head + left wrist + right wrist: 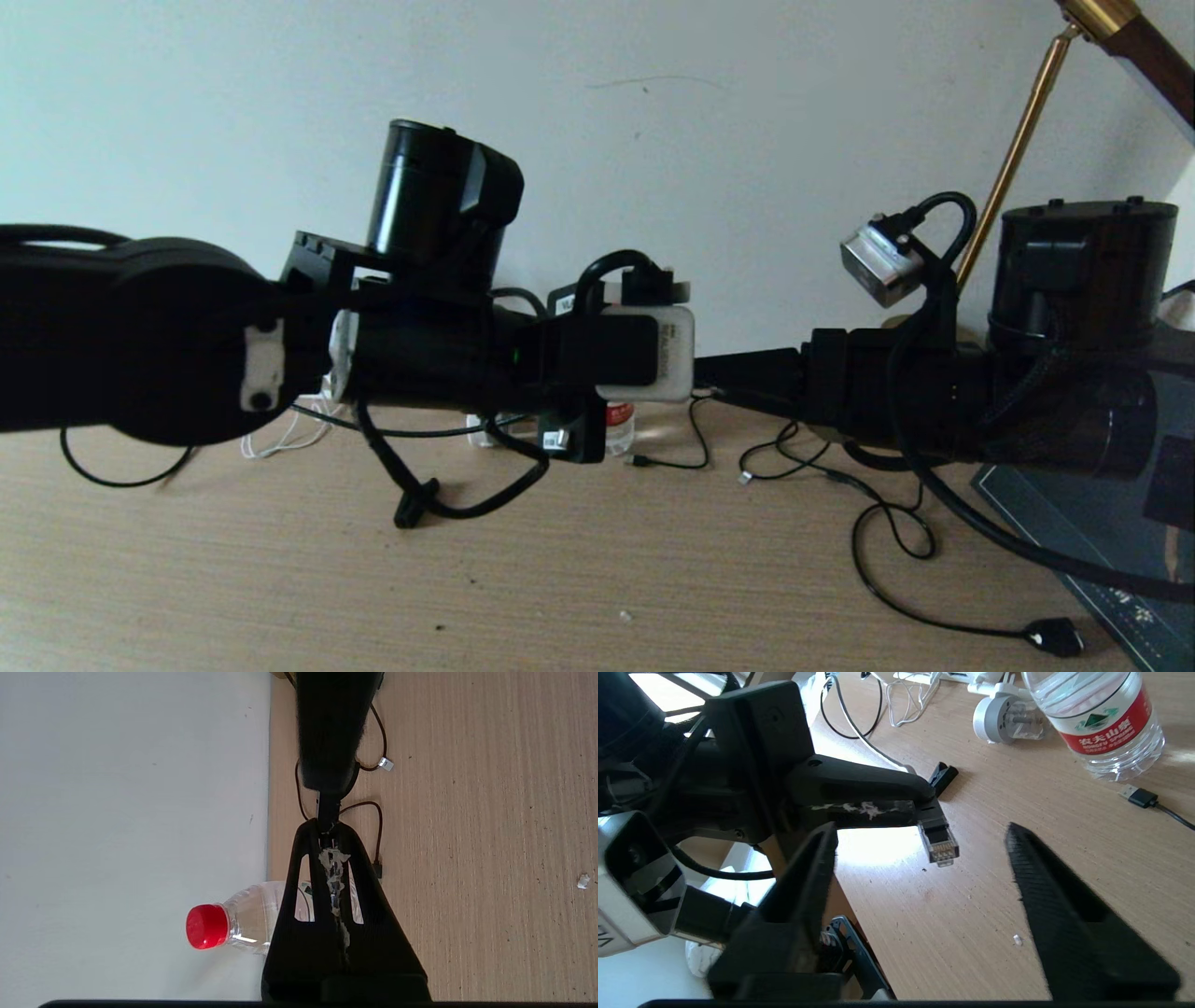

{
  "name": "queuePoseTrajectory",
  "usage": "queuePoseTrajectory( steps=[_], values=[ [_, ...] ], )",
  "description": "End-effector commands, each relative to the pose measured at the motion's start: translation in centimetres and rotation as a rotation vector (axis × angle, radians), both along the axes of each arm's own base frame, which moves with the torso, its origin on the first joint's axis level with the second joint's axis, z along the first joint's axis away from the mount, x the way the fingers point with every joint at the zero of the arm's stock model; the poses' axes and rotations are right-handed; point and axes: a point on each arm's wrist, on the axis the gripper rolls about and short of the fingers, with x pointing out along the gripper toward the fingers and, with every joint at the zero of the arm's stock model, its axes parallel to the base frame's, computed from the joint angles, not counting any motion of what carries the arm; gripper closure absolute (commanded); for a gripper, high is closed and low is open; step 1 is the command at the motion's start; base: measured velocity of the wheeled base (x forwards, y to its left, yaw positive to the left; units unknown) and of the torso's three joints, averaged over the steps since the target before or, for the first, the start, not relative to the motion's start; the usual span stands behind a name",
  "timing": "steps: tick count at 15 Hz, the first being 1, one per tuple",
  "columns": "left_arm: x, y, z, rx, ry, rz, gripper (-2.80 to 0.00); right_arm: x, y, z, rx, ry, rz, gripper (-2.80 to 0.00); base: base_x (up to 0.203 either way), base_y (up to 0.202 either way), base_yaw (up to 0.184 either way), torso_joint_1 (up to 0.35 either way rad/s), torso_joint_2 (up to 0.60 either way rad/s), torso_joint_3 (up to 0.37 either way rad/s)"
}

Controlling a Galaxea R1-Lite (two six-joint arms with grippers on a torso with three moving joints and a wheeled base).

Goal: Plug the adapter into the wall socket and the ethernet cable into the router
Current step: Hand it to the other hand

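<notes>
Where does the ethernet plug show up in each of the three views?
Head view: hidden behind the arms where the two hands meet; not visible.
Left wrist view: the ethernet plug juts as a dark stub from the tips of the shut left hand, toward the right hand above.
Right wrist view: clear-tipped, centre frame, between the open right hand's fingers.
Shared landmark: the water bottle.

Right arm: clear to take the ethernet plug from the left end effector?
Probably yes. The plug sticks out past the shut left end effector, and the right end effector stands open around it with nothing between.
</notes>
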Motion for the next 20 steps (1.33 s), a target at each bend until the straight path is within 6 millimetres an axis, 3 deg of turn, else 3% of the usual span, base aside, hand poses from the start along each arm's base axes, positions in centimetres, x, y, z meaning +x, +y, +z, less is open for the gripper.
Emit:
queuePoseTrajectory(
  steps=[1,15,16,20],
  values=[
    [0.05,-0.03,-0.04,0.003,-0.003,-0.004,0.00,-0.08,-0.01,0.09,0.005,-0.002,0.004,0.00,0.000,0.000,0.000,0.000,0.00,0.000],
    [-0.01,0.05,-0.20,-0.013,0.020,0.010,0.00,-0.07,0.10,-0.29,-0.003,0.010,0.005,0.00,0.000,0.000,0.000,0.000,0.00,0.000],
    [-0.06,0.07,-0.35,-0.018,0.025,0.013,-2.80,-0.03,0.13,-0.29,-0.003,0.010,0.005,0.00,0.000,0.000,0.000,0.000,0.00,0.000],
    [-0.32,0.19,-0.08,-0.072,-0.028,0.043,-2.80,0.10,0.17,-0.28,0.023,0.055,-0.006,0.00,0.000,0.000,0.000,0.000,0.00,0.000]
  ],
)
